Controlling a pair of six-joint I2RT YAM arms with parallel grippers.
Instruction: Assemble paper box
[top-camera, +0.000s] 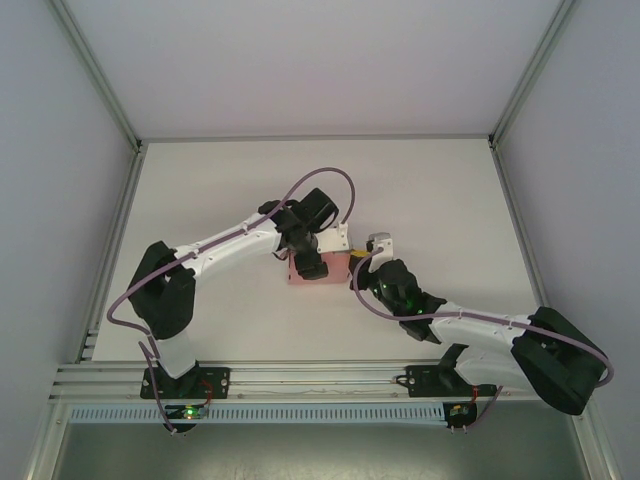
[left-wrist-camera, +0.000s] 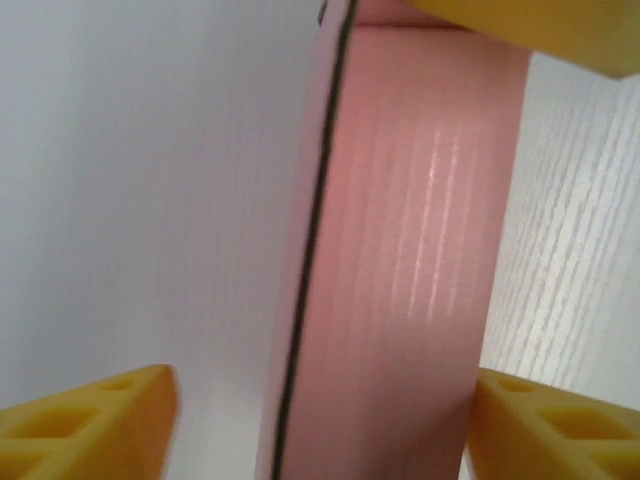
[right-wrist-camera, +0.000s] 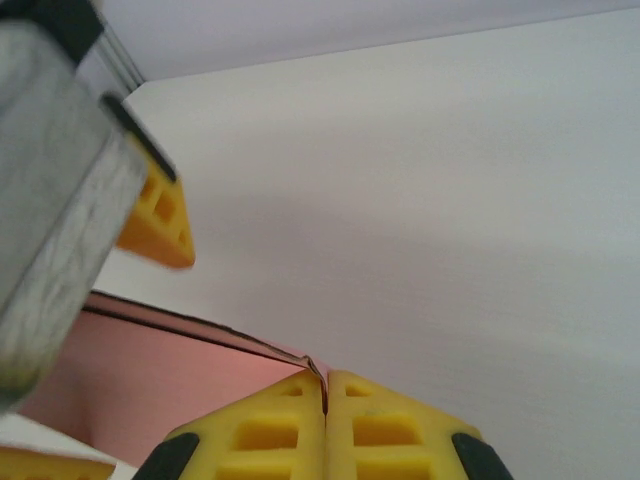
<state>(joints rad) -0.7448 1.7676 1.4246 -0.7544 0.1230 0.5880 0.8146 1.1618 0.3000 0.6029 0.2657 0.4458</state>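
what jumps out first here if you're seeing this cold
The paper box, pink against the white table, sits mid-table where both arms meet over it. In the right wrist view, the right gripper pinches a thin edge of the pink card between shut yellow fingers. In the left wrist view, the left gripper stands open, one yellow finger on each side of the box.

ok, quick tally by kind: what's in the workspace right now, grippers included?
paper box, pink: 1
grippers, yellow fingers: 2 (left gripper open with a finger on each side of the box, right gripper shut on the box's thin edge)
Total: 3
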